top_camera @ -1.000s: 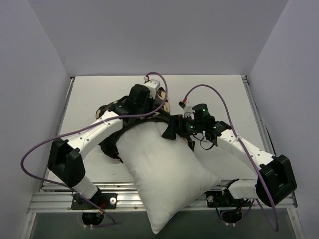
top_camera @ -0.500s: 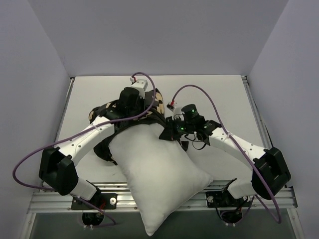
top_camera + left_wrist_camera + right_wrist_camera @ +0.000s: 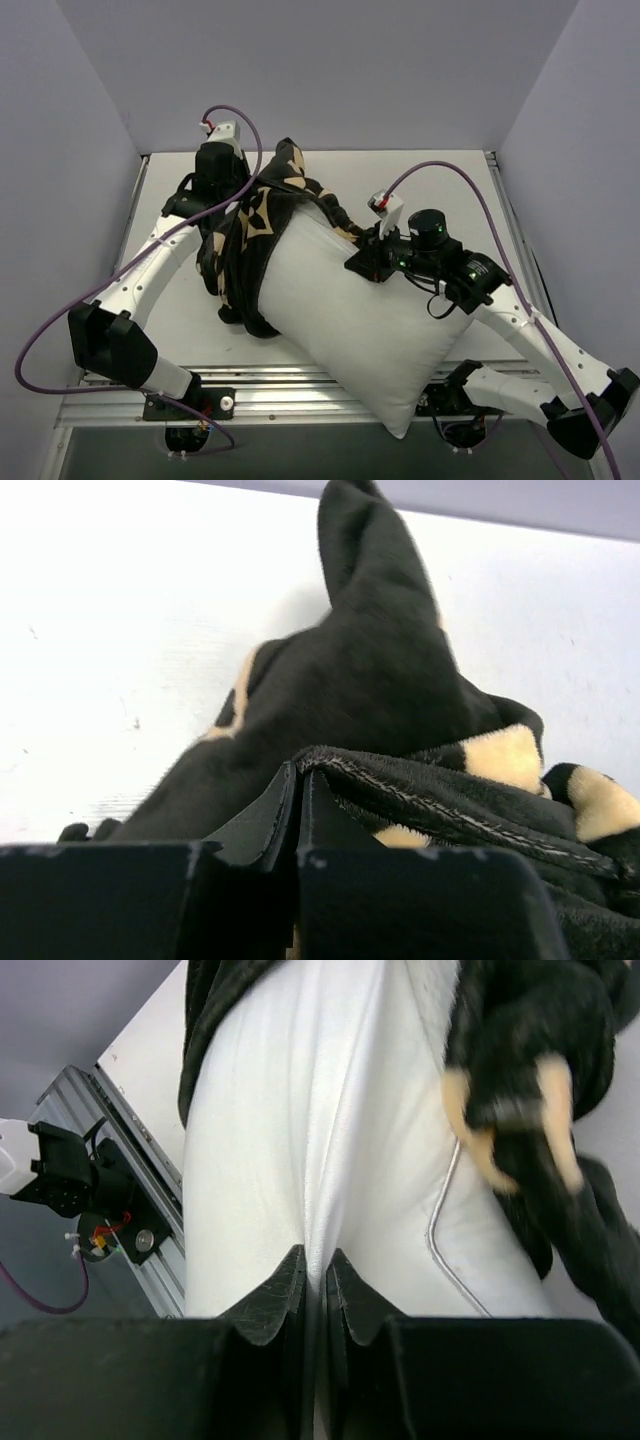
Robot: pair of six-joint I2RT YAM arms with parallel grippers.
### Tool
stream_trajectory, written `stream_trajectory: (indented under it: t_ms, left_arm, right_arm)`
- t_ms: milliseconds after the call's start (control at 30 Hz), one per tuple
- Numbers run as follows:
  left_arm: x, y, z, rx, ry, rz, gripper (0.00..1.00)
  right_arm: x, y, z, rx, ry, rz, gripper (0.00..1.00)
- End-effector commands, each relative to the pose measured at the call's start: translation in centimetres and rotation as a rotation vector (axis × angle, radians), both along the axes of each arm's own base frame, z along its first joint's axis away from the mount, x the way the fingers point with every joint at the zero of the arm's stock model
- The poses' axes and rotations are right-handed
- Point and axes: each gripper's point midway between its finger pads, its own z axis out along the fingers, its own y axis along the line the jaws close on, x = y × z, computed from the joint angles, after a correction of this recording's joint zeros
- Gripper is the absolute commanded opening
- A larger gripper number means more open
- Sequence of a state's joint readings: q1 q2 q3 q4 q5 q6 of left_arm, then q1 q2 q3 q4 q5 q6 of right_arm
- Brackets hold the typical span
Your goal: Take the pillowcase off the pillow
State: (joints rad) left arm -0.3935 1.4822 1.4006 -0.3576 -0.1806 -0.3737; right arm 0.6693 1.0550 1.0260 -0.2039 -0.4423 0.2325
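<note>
my left arm reaches out to about 10 o'clock on the table [image 3: 440, 180], with the wrist turned in toward the centre. the left gripper [image 3: 298, 772] has its jaws pressed almost together, and the stitched hem of the pillowcase [image 3: 380, 680] is pinched at the tips. my right arm runs low from 5 o'clock toward the middle. the right gripper [image 3: 315, 1260] is squeezed narrow on a raised fold of the pillow [image 3: 300, 1110].

seen from above, the pillow lies on a diagonal from the centre toward 6 o'clock, and its near corner hangs past the table's front rail. the pillowcase is bunched over the far end at 11 to 12 o'clock and sags down the 9 o'clock side.

the pillow's far end is buried under the cover. from overhead i can't see my left fingertips in the fabric. my right elbow is clipped by the frame at the 5 o'clock corner.
</note>
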Motion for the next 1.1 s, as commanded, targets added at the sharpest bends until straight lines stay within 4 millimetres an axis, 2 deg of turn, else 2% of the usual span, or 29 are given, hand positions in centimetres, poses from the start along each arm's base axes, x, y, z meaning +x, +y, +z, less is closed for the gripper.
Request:
stream_trajectory:
  t_ms: [0, 67, 100, 200, 233, 300, 367, 400, 433, 533, 600, 633, 667, 700, 733, 800, 833, 867, 900, 933, 967, 1000, 1033, 1067]
  left_arm:
    - [4.4, 9.9, 6.6, 0.050, -0.220, 0.378, 0.02]
    - [5.2, 11.4, 5.7, 0.069, -0.199, 0.423, 0.02]
    - [5.5, 11.9, 5.3, 0.076, -0.189, 0.432, 0.02]
    - [6.6, 14.0, 3.8, 0.096, -0.140, 0.478, 0.02]
    - [6.8, 14.4, 3.5, 0.105, -0.131, 0.487, 0.02]
    - [7.2, 15.6, 2.3, 0.134, -0.107, 0.520, 0.02]
    - [7.5, 16.1, 1.5, 0.137, -0.087, 0.525, 0.02]
    - [7.6, 16.0, 1.1, 0.133, -0.077, 0.514, 0.02]
    - [7.8, 14.9, 0.5, 0.112, -0.066, 0.454, 0.02]
    - [8.0, 11.5, -0.1, 0.050, -0.083, 0.303, 0.02]
    - [7.7, 10.1, -0.5, 0.039, -0.083, 0.243, 0.02]
    - [7.3, 9.1, -1.2, 0.040, -0.073, 0.199, 0.02]
    - [7.3, 8.6, -1.0, 0.034, -0.086, 0.176, 0.02]
    - [7.1, 8.1, -1.2, 0.031, -0.082, 0.154, 0.02]
    - [7.0, 7.6, -1.5, 0.025, -0.075, 0.138, 0.02]
    - [6.5, 7.3, -2.6, 0.021, -0.032, 0.130, 0.05]
    - [6.3, 7.0, -2.8, 0.008, -0.018, 0.128, 0.18]
    - [5.8, 6.8, -3.0, 0.003, 0.000, 0.122, 0.25]
    - [5.4, 6.4, -2.8, -0.004, 0.000, 0.116, 0.32]
    - [4.6, 5.7, -1.5, -0.014, -0.025, 0.101, 0.45]
    - [4.2, 5.5, -0.9, -0.008, -0.041, 0.109, 0.53]
    - [3.7, 5.1, -0.6, -0.003, -0.053, 0.106, 0.61]
    - [3.0, 4.9, 0.8, 0.005, -0.089, 0.098, 0.68]
    - [2.6, 4.2, 1.2, 0.009, -0.102, 0.085, 0.78]
  right_arm:
    - [-4.2, -2.4, 2.1, -0.017, 0.033, 0.039, 0.00]
    - [-4.4, -3.3, 2.8, -0.032, 0.014, 0.013, 0.00]
    - [-4.4, -3.8, 4.4, -0.022, -0.024, -0.001, 0.00]
    - [-4.2, -5.2, 5.7, -0.052, -0.060, -0.051, 0.00]
    - [-4.1, -5.5, 6.8, -0.047, -0.085, -0.062, 0.00]
    - [-4.0, -6.2, 7.2, -0.062, -0.096, -0.090, 0.00]
    - [-4.0, -6.4, 7.6, -0.062, -0.107, -0.094, 0.00]
    - [-4.2, -6.1, 7.4, -0.058, -0.102, -0.075, 0.00]
    - [-4.2, -5.8, 7.1, -0.060, -0.093, -0.063, 0.00]
    - [-3.1, -4.6, 3.8, -0.100, -0.031, -0.046, 0.00]
    - [-2.6, -3.8, 2.7, -0.104, -0.011, -0.032, 0.00]
    - [-2.2, -3.2, 2.7, -0.086, -0.027, -0.021, 0.03]
    - [-1.8, -2.8, 1.5, -0.097, -0.006, -0.019, 0.10]
    - [-1.3, -2.4, 1.3, -0.093, -0.007, -0.021, 0.18]
    - [-0.6, -1.8, 1.4, -0.078, -0.028, -0.021, 0.37]
    - [0.6, -1.3, -0.6, -0.108, -0.016, -0.042, 0.55]
    - [2.1, -1.6, -1.2, -0.136, -0.033, -0.102, 0.68]
    - [3.2, -1.6, -2.6, -0.173, -0.010, -0.138, 0.75]
    - [4.1, -1.8, -3.0, -0.191, -0.012, -0.184, 0.80]
    - [6.1, -2.7, -3.1, -0.209, -0.039, -0.279, 0.88]
    - [7.2, -2.9, -4.1, -0.228, -0.027, -0.310, 0.91]
    - [8.2, -3.0, -3.9, -0.216, -0.023, -0.336, 0.92]
    - [9.3, -3.0, -3.7, -0.191, -0.025, -0.351, 0.94]
    - [9.9, -2.6, -4.2, -0.167, 0.006, -0.325, 0.95]
